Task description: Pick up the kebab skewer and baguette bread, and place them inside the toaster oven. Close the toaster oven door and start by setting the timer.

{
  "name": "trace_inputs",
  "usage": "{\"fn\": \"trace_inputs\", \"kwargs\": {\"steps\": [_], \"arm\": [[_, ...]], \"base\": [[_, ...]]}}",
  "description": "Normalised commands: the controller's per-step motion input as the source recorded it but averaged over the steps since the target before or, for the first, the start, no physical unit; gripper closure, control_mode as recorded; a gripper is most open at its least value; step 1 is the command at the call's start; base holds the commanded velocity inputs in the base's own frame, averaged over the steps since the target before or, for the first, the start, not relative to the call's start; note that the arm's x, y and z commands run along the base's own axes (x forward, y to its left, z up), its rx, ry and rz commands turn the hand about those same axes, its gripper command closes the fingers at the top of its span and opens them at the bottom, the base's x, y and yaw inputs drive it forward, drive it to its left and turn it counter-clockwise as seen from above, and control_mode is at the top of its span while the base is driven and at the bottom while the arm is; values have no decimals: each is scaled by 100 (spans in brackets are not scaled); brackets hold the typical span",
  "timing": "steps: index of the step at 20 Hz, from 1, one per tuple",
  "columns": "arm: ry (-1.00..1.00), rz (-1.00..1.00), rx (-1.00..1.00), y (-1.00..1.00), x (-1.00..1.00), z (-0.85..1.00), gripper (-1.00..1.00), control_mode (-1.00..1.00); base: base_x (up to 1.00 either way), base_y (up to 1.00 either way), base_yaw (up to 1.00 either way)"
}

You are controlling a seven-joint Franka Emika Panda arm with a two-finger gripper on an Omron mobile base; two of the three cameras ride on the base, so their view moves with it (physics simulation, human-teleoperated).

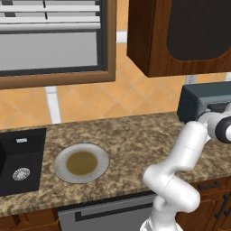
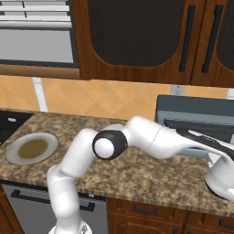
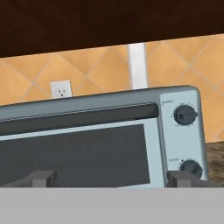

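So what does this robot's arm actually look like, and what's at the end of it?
The arm is a chain of smooth, rounded, glossy white segments with dark, nearly black rings and caps at the joints, like the round one at its elbow. No loose cables are visible, but there is small pale lettering on a dark panel. The gripper ends in two small, blocky dark grey fingertips.

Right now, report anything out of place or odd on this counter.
Nothing looks spilled, askew or damaged. The plate lies flat and bare on the granite counter. The toaster oven sits square, door shut, both knobs in place. The open gripper faces its window.
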Motion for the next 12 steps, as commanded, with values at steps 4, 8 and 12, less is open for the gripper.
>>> {"fn": "trace_inputs", "kwargs": {"steps": [4,8,12], "arm": [[10,0,-3,-21,-20,-1,-100,-100],[8,0,-2,-13,5,0,-100,-100],[3,0,0,-28,32,-5,-100,-100]], "base": [[0,0,0],[0,0,0],[0,0,0]]}}
